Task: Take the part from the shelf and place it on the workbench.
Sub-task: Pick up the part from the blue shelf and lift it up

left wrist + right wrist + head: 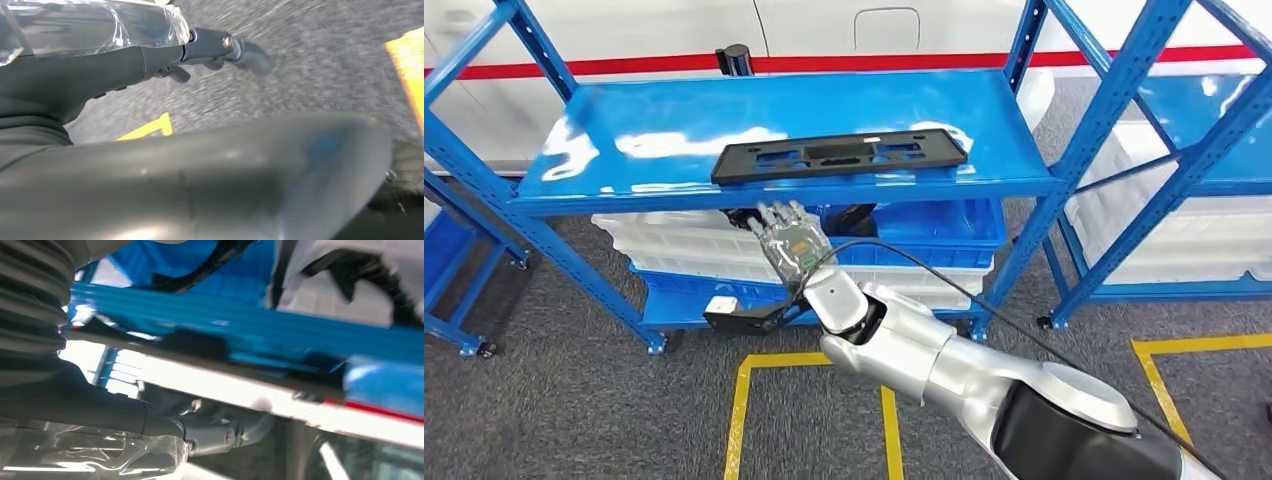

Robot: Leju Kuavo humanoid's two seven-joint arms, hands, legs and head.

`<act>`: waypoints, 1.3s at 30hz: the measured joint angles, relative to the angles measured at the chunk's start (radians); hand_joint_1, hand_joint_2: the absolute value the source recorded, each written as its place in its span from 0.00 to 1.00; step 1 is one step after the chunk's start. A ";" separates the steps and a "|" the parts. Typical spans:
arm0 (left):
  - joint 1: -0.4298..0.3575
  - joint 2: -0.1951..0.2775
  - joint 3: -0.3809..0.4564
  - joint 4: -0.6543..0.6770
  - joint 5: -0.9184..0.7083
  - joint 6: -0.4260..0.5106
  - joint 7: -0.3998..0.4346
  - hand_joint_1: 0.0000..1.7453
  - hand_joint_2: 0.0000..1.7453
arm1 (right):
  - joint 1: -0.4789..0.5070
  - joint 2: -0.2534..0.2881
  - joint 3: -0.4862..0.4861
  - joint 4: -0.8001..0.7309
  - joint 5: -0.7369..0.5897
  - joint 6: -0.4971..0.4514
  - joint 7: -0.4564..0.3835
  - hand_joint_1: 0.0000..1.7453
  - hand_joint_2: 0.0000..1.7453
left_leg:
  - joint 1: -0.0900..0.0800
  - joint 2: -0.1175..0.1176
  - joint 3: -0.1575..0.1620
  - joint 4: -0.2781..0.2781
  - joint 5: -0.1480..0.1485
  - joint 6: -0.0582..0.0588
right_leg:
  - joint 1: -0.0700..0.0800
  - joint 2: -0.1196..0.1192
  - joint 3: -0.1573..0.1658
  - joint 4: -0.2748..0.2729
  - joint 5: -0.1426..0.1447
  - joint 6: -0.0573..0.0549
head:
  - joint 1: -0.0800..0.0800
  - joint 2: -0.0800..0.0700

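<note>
Right hand (789, 240) is raised in front of the blue shelf (624, 190), its fingers straight and spread apart, holding nothing. The fingertips reach to the shelf's front lip, just under its edge as the head view has it. Beyond and above the fingers lies the part (839, 157), a long flat black plastic panel with cut-outs, resting flat on the shelf surface with one long edge near the front lip; hand and part are apart, not touching. Behind the hand, on the lower level, sit stacked white crates (684, 250) and a blue bin (934, 225). A black cable (944, 280) runs along the silver right arm (944, 365). Below the arm, yellow floor tape (744, 400) marks the grey carpet.

The right wrist view, blurred, shows that hand's thumb (225, 427) extended with nothing against it. Left hand (200, 50) hangs over the carpet, one finger out straight, nothing in it; how far its other fingers are spread I cannot tell.
</note>
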 joint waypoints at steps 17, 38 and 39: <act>-0.001 0.002 0.000 0.002 0.004 -0.011 0.012 0.00 0.00 | -0.044 -0.172 -0.084 -0.021 -0.079 -0.006 0.153 0.00 1.00 | -0.019 -0.013 0.095 -0.037 -0.103 0.056 | 0.031 -0.015 -0.151 0.022 0.112 -0.018 | 0.006 0.000; -0.010 0.002 0.000 0.002 0.006 -0.015 0.013 0.00 0.00 | -0.048 -0.338 -0.161 -0.148 -0.101 -0.007 0.186 0.00 1.00 | -0.017 -0.012 0.099 -0.045 -0.101 0.052 | 0.031 -0.013 -0.150 0.023 0.112 -0.020 | 0.006 0.000; -0.010 0.002 0.000 0.002 0.006 -0.016 0.012 0.00 0.00 | -0.047 -0.335 -0.159 -0.153 -0.095 -0.004 0.172 0.00 1.00 | -0.017 -0.012 0.099 -0.045 -0.101 0.052 | 0.031 -0.013 -0.149 0.023 0.112 -0.020 | 0.006 0.000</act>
